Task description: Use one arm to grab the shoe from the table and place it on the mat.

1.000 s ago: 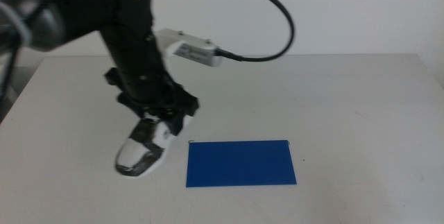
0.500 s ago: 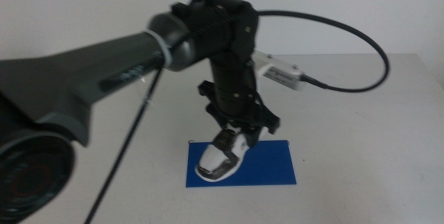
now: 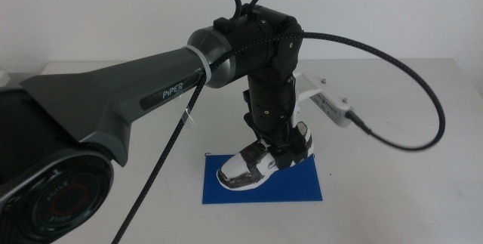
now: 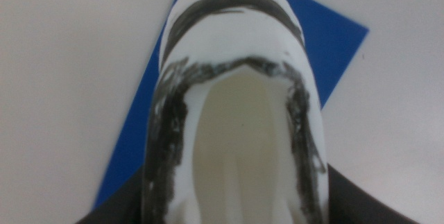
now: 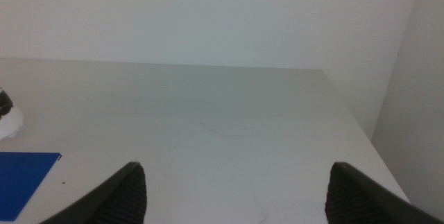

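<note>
one second ago the shoe (image 3: 263, 162) hung in the air left of the mat (image 3: 302, 187); now the left gripper (image 3: 281, 152), clamped on its heel, has carried it rightward over the blue sheet. its toe points near-left and looks to be touching the mat or just above it, heel raised. the remaining step is likely to lower and release. the right gripper (image 5: 236, 189) waits at the table's right with jaws spread wide.

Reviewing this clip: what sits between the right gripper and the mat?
Only bare table, as the right wrist view shows: the right gripper waits open, and the mat lies off to one side, nothing between.
</note>
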